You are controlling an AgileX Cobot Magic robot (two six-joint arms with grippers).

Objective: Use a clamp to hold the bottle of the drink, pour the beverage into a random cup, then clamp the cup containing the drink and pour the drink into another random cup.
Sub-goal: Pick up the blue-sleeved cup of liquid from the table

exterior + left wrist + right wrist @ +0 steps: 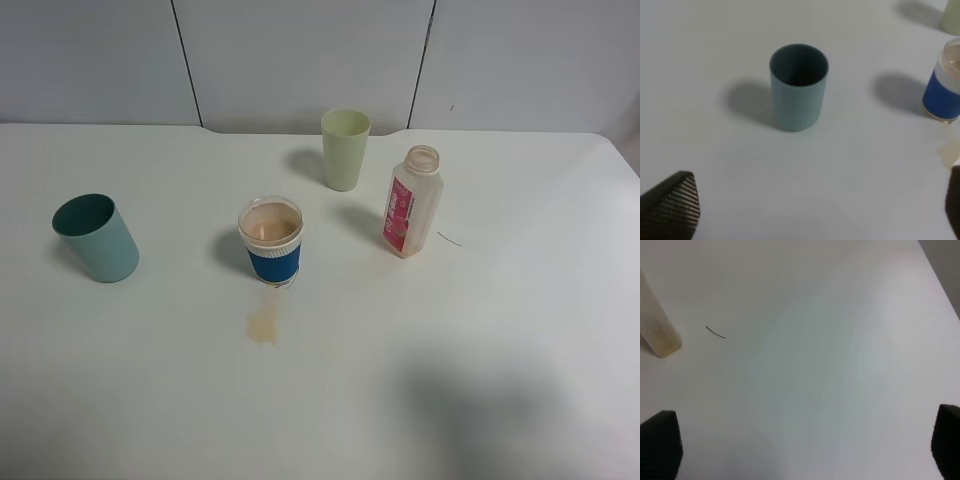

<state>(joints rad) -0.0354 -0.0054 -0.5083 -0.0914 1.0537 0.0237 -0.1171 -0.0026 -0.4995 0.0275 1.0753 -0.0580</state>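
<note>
A white table (500, 330) was backed by a grey panelled wall (300, 60). A tan spill (263, 325) was seen before the filled blue-sleeved cup (271, 240), with the uncapped bottle (411, 203) standing near it. The left hand (815, 205) and right hand (804, 442) were held spread wide.

teal cup (798, 90) stands upright near blue-sleeved cup (943, 85).

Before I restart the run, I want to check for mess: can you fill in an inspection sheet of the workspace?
Surface: white table; beige puddle in front of the sleeved cup.
Job's things: clear cup with blue sleeve holds beige drink; uncapped plastic bottle with pink label, teal plastic cup and pale green plastic cup stand upright.
Clutter: thin dark strand beside the bottle.
Grippers: left gripper and right gripper have fingers apart, holding nothing.
Cables: nothing seen.
Surroundings: grey wall panels.
</note>
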